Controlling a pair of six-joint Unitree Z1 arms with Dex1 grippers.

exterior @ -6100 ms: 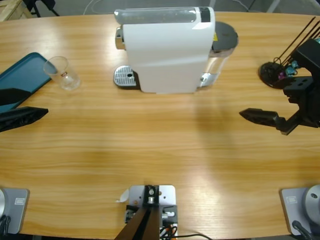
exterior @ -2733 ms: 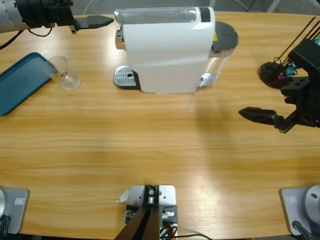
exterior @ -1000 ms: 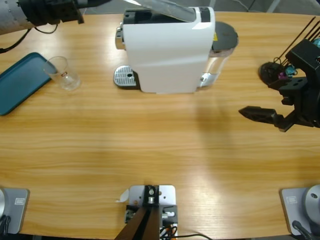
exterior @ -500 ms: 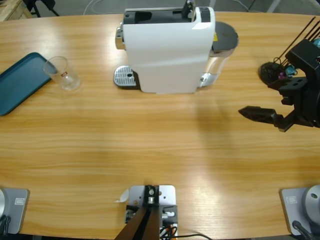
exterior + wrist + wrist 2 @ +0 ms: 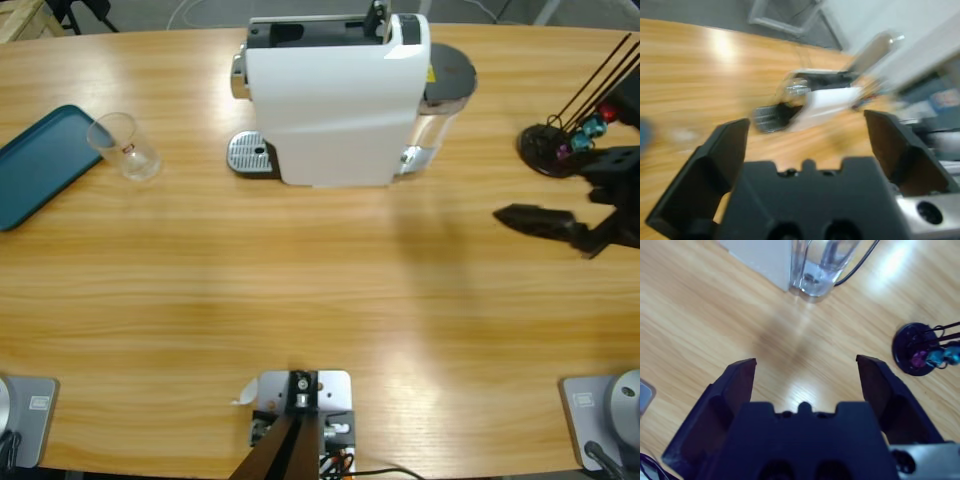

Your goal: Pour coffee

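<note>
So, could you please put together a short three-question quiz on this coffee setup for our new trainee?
1. True or false: the clear glass stands on the drip tray of the white coffee machine.
2. What lies beside the glass at the table's edge: A) a teal tray, B) a red bowl, C) a kettle?
3. Fill in: the capsule holder stands next to the ____ gripper.

Key: 1 false, it stands on the table beside the teal tray; 2 A; 3 right.
</note>
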